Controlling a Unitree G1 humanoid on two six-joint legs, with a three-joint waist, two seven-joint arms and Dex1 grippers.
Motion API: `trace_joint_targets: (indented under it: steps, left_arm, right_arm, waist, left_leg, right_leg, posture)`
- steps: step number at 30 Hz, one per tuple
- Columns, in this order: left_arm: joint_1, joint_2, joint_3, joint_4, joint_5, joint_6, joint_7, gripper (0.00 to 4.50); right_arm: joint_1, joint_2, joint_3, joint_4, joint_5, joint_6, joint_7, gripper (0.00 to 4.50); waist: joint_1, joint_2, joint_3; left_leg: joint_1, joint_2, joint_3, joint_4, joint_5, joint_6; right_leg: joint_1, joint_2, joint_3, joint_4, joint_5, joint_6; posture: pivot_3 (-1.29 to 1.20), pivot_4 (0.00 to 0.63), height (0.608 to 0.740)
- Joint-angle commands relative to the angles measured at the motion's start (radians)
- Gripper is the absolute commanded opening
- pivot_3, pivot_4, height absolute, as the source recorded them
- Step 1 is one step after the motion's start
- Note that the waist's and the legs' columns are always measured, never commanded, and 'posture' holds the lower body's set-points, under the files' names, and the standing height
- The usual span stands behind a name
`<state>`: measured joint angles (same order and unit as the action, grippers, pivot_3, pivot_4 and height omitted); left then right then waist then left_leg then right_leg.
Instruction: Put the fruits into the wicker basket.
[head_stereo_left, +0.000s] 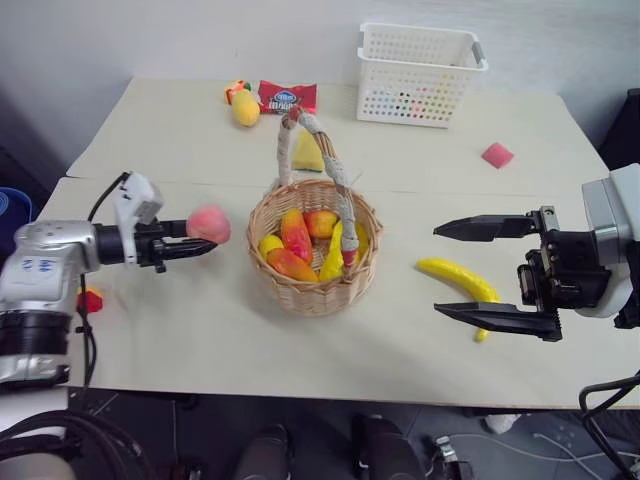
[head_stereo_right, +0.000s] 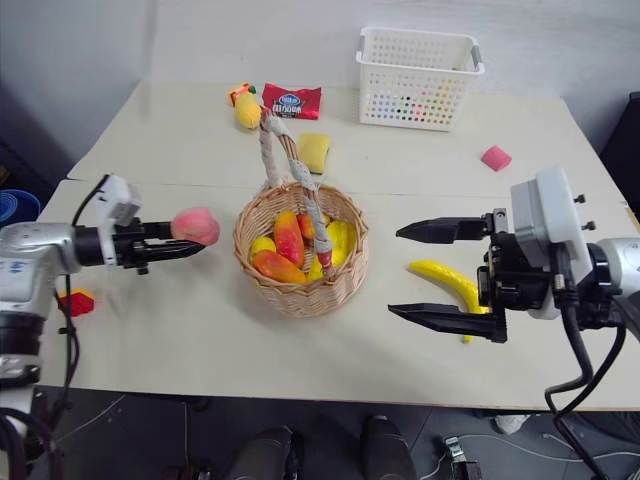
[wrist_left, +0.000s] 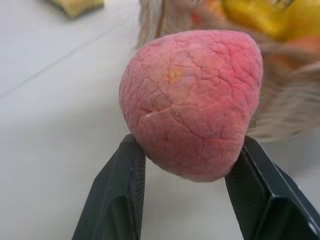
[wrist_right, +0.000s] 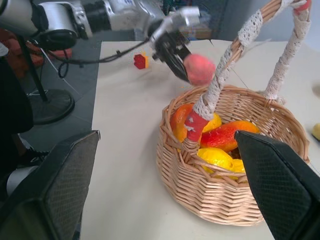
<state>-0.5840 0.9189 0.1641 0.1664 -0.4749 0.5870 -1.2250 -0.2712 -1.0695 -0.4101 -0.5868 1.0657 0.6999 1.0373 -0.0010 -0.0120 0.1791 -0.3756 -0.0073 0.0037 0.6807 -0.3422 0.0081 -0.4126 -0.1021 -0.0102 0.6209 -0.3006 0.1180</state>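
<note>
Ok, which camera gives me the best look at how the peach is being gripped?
The left wrist view: the peach is close up, pinched between the left gripper's two black fingers. Both eye views show it small at the gripper's tip, left of the wicker basket. The right wrist view shows it held above the table, beside the basket's handle.

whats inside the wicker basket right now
The wicker basket holds a pile of toy fruits: yellow pieces and red-orange ones. Whatever lies beneath that pile is covered. The handle crosses over some of it.
</note>
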Motion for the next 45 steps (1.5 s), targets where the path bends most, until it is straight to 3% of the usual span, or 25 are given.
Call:
trace_joint_targets:
  steps: [1, 5, 10, 18, 21, 26, 30, 34, 36, 39, 45]
  left_arm:
    - [-0.057, -0.005, 0.006, -0.161, -0.088, 0.105, 0.018, 1.86]
    - [-0.233, -0.137, -0.157, -0.109, 0.046, 0.115, 0.160, 1.86]
    - [-0.349, -0.246, -0.286, 0.033, 0.155, 0.063, 0.190, 1.86]
    - [-0.330, -0.250, -0.235, 0.016, 0.113, 0.091, 0.161, 4.43]
    - [-0.283, -0.205, -0.138, -0.104, -0.003, 0.137, 0.094, 4.47]
    - [-0.222, -0.080, 0.002, -0.336, -0.303, 0.292, -0.098, 4.47]
    - [-0.231, -0.048, 0.003, -0.404, -0.397, 0.337, -0.126, 4.47]
    - [-0.251, -0.060, -0.034, -0.428, -0.421, 0.335, -0.124, 4.47]
    - [-0.250, -0.067, -0.057, -0.431, -0.402, 0.312, -0.124, 4.47]
    - [-0.245, -0.076, -0.098, -0.432, -0.362, 0.269, -0.121, 4.47]
    - [-0.253, -0.108, -0.165, -0.399, -0.278, 0.203, -0.074, 4.47]
  right_arm:
    - [0.003, -0.002, -0.041, -0.011, -0.010, -0.013, -0.017, 4.50]
    - [0.016, 0.006, -0.044, -0.018, -0.017, -0.014, -0.041, 4.50]
    - [0.067, 0.024, -0.064, -0.136, 0.017, 0.005, -0.147, 4.50]
    - [0.109, 0.046, -0.065, -0.177, 0.020, 0.001, -0.255, 4.50]
    - [0.173, 0.067, -0.122, -0.179, 0.014, 0.016, -0.312, 4.50]
    - [0.426, 0.144, -0.344, -0.200, -0.008, 0.059, -0.366, 4.50]
    - [0.680, 0.249, -0.566, -0.220, -0.003, 0.069, -0.339, 4.50]
    - [0.979, 0.402, -0.754, -0.204, -0.008, 0.031, -0.207, 4.50]
    - [1.060, 0.444, -0.761, -0.172, -0.054, -0.010, -0.161, 4.50]
    - [1.069, 0.452, -0.713, -0.099, -0.124, -0.060, -0.156, 4.50]
    - [0.825, 0.320, -0.456, -0.007, -0.248, -0.074, -0.247, 4.50]
  waist:
    - [0.010, 0.000, 0.000]
    - [0.033, 0.000, 0.000]
    - [0.020, 0.000, 0.000]
    - [0.004, -0.001, 0.001]
    - [0.002, -0.001, 0.001]
    - [0.009, -0.001, 0.001]
    - [0.030, 0.000, 0.000]
    - [0.038, 0.000, 0.000]
    - [0.027, 0.001, 0.000]
    - [0.008, 0.001, 0.000]
    - [-0.008, 0.003, 0.001]
  left_leg:
    - [0.000, 0.000, -0.001, 0.001, 0.000, 0.000]
    - [0.002, -0.006, -0.005, 0.002, 0.001, 0.002]
    - [0.000, -0.007, -0.002, 0.002, 0.002, 0.003]
    - [0.000, -0.006, 0.002, 0.002, 0.001, 0.005]
    - [0.000, -0.006, 0.001, 0.002, 0.001, 0.005]
    - [-0.002, -0.004, -0.002, 0.001, 0.000, 0.003]
    - [0.000, -0.006, -0.003, 0.002, 0.000, 0.003]
    - [0.007, -0.007, -0.006, 0.001, -0.001, 0.006]
    - [0.010, -0.006, -0.005, 0.001, -0.005, 0.012]
    - [0.013, -0.005, -0.004, -0.001, -0.006, 0.011]
    - [0.019, -0.003, 0.001, -0.007, -0.005, 0.007]
  right_leg:
    - [0.001, -0.001, -0.001, -0.001, 0.000, 0.000]
    - [0.004, -0.005, -0.004, -0.002, 0.001, 0.000]
    - [0.001, 0.003, -0.006, 0.002, 0.001, 0.001]
    - [-0.001, 0.003, -0.005, 0.002, 0.002, 0.003]
    - [-0.001, 0.000, -0.003, 0.001, 0.002, 0.003]
    - [0.000, -0.001, 0.001, -0.001, 0.002, 0.003]
    - [0.005, 0.000, 0.000, -0.003, 0.002, 0.003]
    - [0.014, 0.003, 0.000, -0.009, 0.002, 0.003]
    - [0.017, 0.000, 0.001, -0.010, 0.002, 0.003]
    - [0.018, -0.001, 0.002, -0.012, 0.002, 0.002]
    - [0.018, 0.001, 0.006, -0.011, 0.001, 0.000]
  posture:
    - [0.00, 0.150, 0.740]
    - [0.00, 0.150, 0.740]
    - [0.00, 0.150, 0.740]
    - [0.00, 0.150, 0.740]
    - [0.00, 0.150, 0.740]
    - [0.00, 0.150, 0.740]
    - [0.00, 0.150, 0.740]
    - [0.00, 0.150, 0.740]
    - [0.00, 0.150, 0.740]
    - [0.00, 0.150, 0.740]
    - [0.00, 0.150, 0.740]
